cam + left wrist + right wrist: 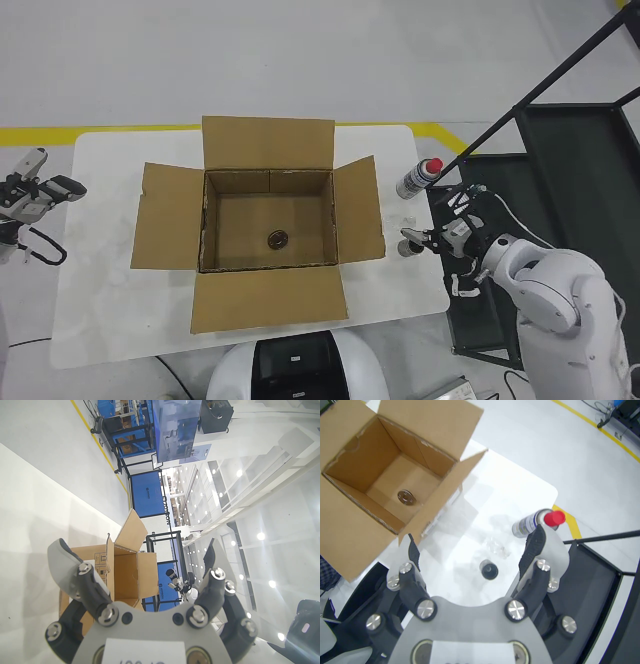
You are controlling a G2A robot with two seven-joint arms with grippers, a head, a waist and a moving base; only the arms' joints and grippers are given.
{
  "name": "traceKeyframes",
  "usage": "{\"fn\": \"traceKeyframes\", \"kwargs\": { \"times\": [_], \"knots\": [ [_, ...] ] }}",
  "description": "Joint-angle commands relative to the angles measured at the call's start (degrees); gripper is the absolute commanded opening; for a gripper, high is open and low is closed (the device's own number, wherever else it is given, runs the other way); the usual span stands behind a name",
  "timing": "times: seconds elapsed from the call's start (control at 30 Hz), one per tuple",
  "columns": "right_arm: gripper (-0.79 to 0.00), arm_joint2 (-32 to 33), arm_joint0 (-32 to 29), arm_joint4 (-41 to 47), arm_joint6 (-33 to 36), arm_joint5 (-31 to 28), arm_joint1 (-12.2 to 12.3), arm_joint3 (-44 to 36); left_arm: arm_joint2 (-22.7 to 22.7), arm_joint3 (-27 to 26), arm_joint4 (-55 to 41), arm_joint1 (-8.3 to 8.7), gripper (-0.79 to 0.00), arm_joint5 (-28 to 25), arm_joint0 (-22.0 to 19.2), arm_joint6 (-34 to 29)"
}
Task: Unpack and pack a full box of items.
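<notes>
Cardboard box [268, 142] on table [110, 300], flaps open, 1 metal disc [277, 238] inside. My right end effector [475, 541] open above small dark cylinder [489, 570] near spray can [532, 522]. Cylinder likely light, rigid, slick: pinch its sides. Left end effector [135, 546] open, off table.

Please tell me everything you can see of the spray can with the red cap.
The can is a slim cylinder, metal by its look, with a silvery body, a blue and white label and a red cap. It seems to stand upright on the white table, near its far right corner, beside the box but apart from its flap. Only the table touches it.
</notes>
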Motion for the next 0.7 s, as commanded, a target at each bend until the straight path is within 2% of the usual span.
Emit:
{"fn": "traceKeyframes", "kwargs": {
  "times": [0.0,0.13,0.67],
  "knots": [
    [0.000,0.1,-2.5,-1.8,-2.2,-0.1,0.0,1.1,0.0,0.0,0.0,0.00,0.000,0.0,0.0,0.0],
    [0.000,-0.1,-5.4,-4.7,-5.6,2.0,-0.1,3.4,0.0,0.0,0.0,0.00,0.000,0.0,0.0,0.0],
    [0.000,-0.1,-5.4,-4.7,-5.6,2.0,-0.1,3.4,0.0,0.0,0.0,0.00,0.000,0.0,0.0,0.0]
  ]
}}
